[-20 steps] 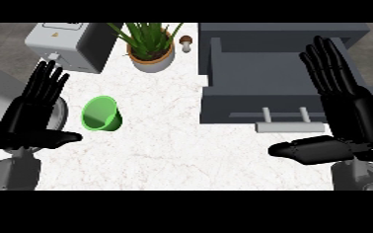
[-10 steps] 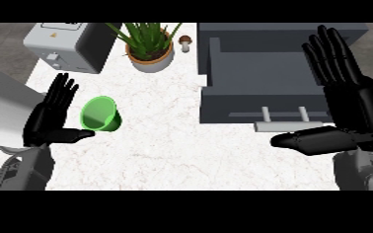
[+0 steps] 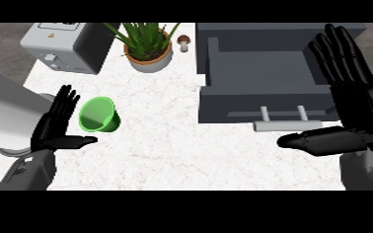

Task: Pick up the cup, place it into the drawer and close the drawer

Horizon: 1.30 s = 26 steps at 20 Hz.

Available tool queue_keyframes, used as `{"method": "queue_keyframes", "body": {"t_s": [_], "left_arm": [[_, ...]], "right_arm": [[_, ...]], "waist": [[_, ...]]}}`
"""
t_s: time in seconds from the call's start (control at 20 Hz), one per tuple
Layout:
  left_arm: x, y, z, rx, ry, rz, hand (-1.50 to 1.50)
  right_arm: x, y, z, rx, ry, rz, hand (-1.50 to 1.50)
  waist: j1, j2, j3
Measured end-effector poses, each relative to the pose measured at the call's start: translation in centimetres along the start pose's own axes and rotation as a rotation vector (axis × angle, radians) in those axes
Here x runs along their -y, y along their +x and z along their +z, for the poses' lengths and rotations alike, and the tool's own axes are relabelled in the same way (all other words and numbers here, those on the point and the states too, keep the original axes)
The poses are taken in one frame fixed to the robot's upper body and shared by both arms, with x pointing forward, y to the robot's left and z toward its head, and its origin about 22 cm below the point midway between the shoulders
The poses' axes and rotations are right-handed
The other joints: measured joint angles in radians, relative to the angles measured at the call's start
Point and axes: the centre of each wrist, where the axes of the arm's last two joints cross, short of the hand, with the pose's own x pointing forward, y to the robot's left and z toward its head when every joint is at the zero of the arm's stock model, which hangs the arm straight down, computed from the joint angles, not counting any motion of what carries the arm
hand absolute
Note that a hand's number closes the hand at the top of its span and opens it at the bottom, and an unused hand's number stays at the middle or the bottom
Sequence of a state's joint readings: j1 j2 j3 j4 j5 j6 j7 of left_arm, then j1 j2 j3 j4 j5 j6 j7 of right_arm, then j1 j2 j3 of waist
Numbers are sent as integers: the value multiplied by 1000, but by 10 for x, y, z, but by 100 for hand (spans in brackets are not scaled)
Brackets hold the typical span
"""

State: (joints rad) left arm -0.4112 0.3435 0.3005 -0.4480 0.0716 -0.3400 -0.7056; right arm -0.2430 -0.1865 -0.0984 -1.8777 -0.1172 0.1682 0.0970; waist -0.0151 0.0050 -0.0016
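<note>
At the far left of the white tabletop (image 3: 182, 128) sits a grey box machine (image 3: 62, 47) with a dark side. Nearer, at the left edge, there is a pale grey round thing (image 3: 15, 123), only partly in the picture.

The left hand (image 3: 58, 126) is at the near left. Its fingers are straight and point away, and its thumb sticks out to the right. It is open and holds nothing. Its grey forearm (image 3: 29, 170) comes up from the bottom edge.

Just to the right of that hand is the green cup (image 3: 99, 115). It stands upright on the tabletop, so you can look into its round mouth. The fingers are very close to the cup, but I cannot tell if they touch it. The cup is on the tabletop, well apart from the drawer.

Farther away, in the middle, stands a plant (image 3: 146, 37) with long green leaves in a round tan pot (image 3: 149, 61). Just right of it is a small brown mushroom (image 3: 184, 42).

On the right is the dark grey drawer (image 3: 270, 86). It is pulled open and you can see its flat inside. On its near front is a pale bar handle (image 3: 287, 125).

The right hand (image 3: 342, 103) is at the far right side, over the right end of the drawer. Its fingers are straight and point away, and its thumb points left, near the handle. It is open and holds nothing
</note>
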Motion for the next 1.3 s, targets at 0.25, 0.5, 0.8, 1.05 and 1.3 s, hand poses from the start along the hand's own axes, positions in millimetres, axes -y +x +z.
{"method": "queue_keyframes", "body": {"t_s": [0.25, 0.5, 0.8, 1.05, 1.3], "left_arm": [[5, -18, 9, -5, 11, -16, -150], [11, -27, 15, -2, 21, -15, -150], [14, -31, 16, 6, 22, -22, -150], [21, -33, 14, 14, 14, -22, -150], [31, -35, 11, 24, -2, -5, -150]], "right_arm": [[-2, -1, -3, 3, 3, 2, -150], [4, 3, -9, 6, 8, -3, -150], [5, 4, -11, 5, 9, 1, -150], [1, 8, -15, 12, 13, 0, -150], [1, 8, -10, 13, 21, 2, -150]], "waist": [[-6, 3, -1], [-12, 6, -2], [-15, 8, -3], [-22, 10, -4], [-24, 10, -4]]}}
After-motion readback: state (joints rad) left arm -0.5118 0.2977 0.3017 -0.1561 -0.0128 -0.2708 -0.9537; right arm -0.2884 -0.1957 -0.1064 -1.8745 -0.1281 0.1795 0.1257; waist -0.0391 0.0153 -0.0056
